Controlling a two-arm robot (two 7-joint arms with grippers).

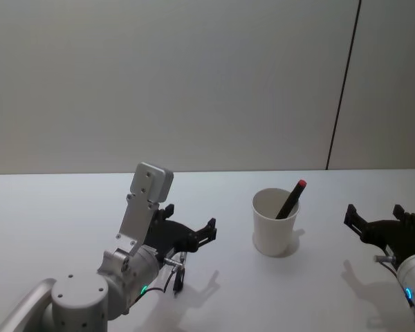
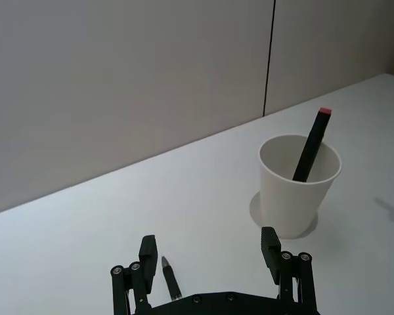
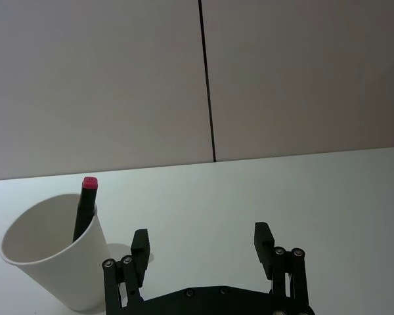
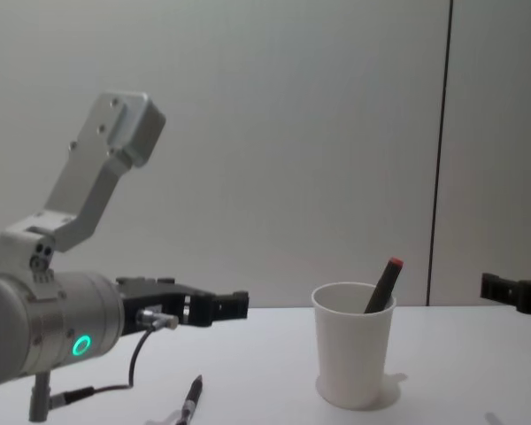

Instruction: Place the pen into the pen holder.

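soft, even, fairly dim light from above. the table (image 1: 69,221) is evenly lit and matte. the pen holder (image 1: 274,223) throws a faint, soft-edged shadow just right of its base.

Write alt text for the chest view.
A white paper cup on the table holds a leaning red-capped pen. A second pen lies left of it, below the open left gripper; the right gripper hovers at the right edge.

The pen holder (image 1: 274,235) looks like matt paper (smooth-walled), the table (image 1: 55,221) smooth and matt.
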